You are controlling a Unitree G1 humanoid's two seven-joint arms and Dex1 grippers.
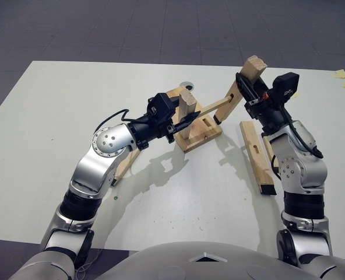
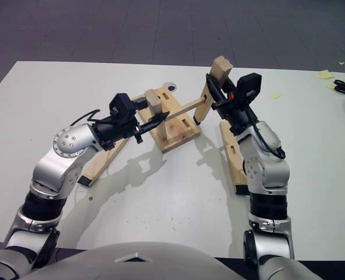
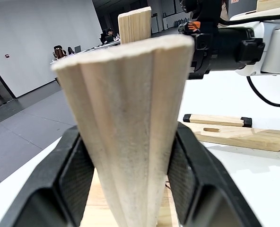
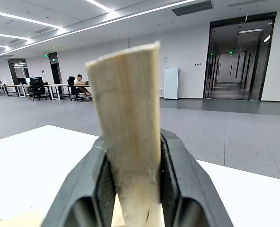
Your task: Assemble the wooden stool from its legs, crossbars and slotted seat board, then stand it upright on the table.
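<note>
The slotted seat board [image 1: 206, 135] lies flat near the middle of the white table [image 1: 56, 116], a little toward the far side. One leg [image 1: 187, 108] stands upright on it, near the board's left part. The left gripper [image 1: 183, 121] comes at this leg from the robot's left, and its black fingers [image 3: 76, 182] are clamped on the wood from both sides, as the left wrist view shows close up. A thin crossbar [image 1: 214, 107] runs from the upright leg across to a second leg [image 1: 247, 79], which is lifted off the table and leans, its top end tipped up and away to the right and its dark-capped lower end just beside the board's right corner. The right gripper [image 1: 249, 93] holds this leaning leg near its top end; in the right wrist view its fingers [image 4: 170, 182] press against both faces of the wood. Whether the crossbar's ends sit fully in the legs cannot be told. A loose leg [image 1: 256, 156] with a slot in its face and a black foot lies flat on the table to the right of the board, next to the right forearm. Another loose leg [image 2: 101, 162] lies on the left, partly under the left arm, its black foot pointing toward the robot. A few yellow paper scraps [image 1: 341, 74] lie at the table's far right edge.
</note>
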